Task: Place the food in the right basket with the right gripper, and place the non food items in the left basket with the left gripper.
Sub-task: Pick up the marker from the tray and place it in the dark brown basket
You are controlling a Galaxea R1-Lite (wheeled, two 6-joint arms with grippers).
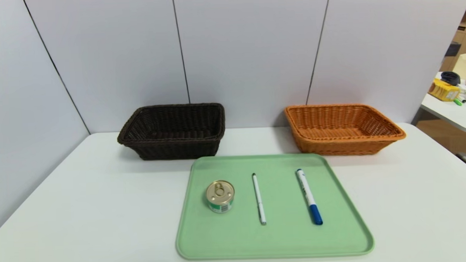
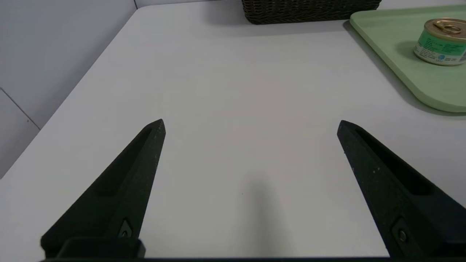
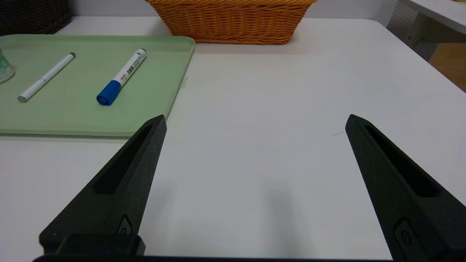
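Head view. White table [image 1: 84, 213]. Green tray [image 1: 229, 243] at centre front, carrying three items in a row, none touching: tin can [image 1: 220, 196] on the tray's left part, upright, gold lid up; thin white pen [image 1: 259, 198] in the middle, lying lengthwise; blue-capped marker [image 1: 309, 196] to its right, cap toward the robot. Dark brown basket [image 1: 173, 132] behind the tray to the left; orange basket [image 1: 341, 129] behind it to the right. Both baskets hold nothing visible. No arm in this view.

Left wrist view. Left gripper [image 2: 251, 125] low over bare table, left of the tray; jaws released, spread wide, holding nothing. Can, tray edge and the foot of the dark basket visible ahead.

Right wrist view. Right gripper [image 3: 255, 122] low over bare table, right of the tray; jaws released, spread wide, holding nothing. Pen, marker and orange basket visible ahead.

Hazards, as judged. The can sits on the left, the marker on the right, so each arm can reach the item on its own side; arms moving together could collide. The pen and marker are slim and round: jaws closing off-centre could roll them or scrape the tray. A careless sweep toward the can could knock the pen.
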